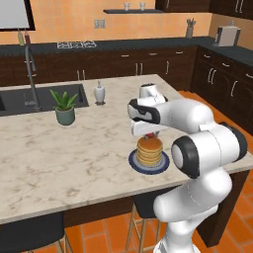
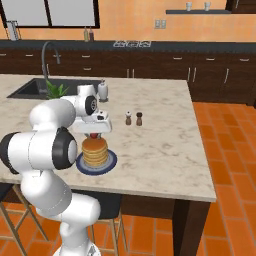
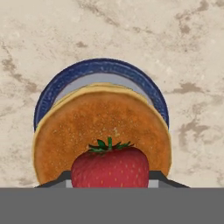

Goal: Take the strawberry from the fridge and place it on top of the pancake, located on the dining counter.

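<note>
A red strawberry point(image 3: 110, 168) with green leaves sits between my gripper's point(image 3: 110, 183) fingers, which are shut on it. Right below it lies the pancake point(image 3: 100, 127), a golden-brown stack on a round dark blue plate point(image 3: 94, 68). From the base views, my gripper point(image 1: 148, 134) hangs just above the pancake point(image 1: 149, 150), with a bit of the strawberry point(image 1: 149, 136) peeking out under the hand. The pancake point(image 2: 94, 150) stands near the front edge of the beige marbled dining counter point(image 2: 160, 145). The fridge is out of view.
A potted plant point(image 1: 64, 106) and a soap dispenser point(image 1: 99, 92) stand by the sink point(image 1: 29, 99) with its tall faucet point(image 1: 30, 74). Salt and pepper shakers point(image 2: 133, 118) sit right of the plate. Stools point(image 1: 143, 210) stand under the counter's front edge.
</note>
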You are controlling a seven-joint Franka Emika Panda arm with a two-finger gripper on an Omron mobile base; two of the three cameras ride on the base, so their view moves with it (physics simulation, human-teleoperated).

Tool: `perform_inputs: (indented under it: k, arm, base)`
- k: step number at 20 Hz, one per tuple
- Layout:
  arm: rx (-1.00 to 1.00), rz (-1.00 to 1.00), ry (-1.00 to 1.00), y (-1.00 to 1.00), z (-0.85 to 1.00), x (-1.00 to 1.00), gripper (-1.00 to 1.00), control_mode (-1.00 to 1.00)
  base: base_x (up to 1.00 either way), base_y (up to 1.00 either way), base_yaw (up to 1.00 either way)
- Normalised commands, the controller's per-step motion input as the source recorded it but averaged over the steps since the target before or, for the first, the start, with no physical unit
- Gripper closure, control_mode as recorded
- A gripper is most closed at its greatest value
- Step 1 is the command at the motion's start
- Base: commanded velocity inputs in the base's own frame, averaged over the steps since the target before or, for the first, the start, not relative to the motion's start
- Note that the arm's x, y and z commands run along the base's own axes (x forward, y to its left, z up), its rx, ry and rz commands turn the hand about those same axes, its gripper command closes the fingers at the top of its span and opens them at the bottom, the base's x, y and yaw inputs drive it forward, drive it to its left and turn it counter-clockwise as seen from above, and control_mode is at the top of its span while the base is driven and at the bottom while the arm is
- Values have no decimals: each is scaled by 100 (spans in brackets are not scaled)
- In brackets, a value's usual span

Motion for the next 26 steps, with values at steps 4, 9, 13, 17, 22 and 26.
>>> perform_inputs:
  k: [4, 9, 13, 17, 22, 26]
  arm:
    - [0, 0, 0, 6, -4, 0, 100, -100]
    - [0, 0, 0, 1, -11, -10, 100, -100]
    - [0, 0, 0, 0, -15, -16, 100, -100]
    - [-1, 0, -4, 0, -29, 0, 100, -100]
    - [0, 0, -10, -2, -5, -4, 100, -100]
    - [0, 0, -2, 0, 4, -14, 100, -100]
  base:
    - [0, 0, 0]
    - [0, 0, 0]
    - [0, 0, 0]
    - [0, 0, 0]
    - [0, 0, 0]
    - [0, 0, 0]
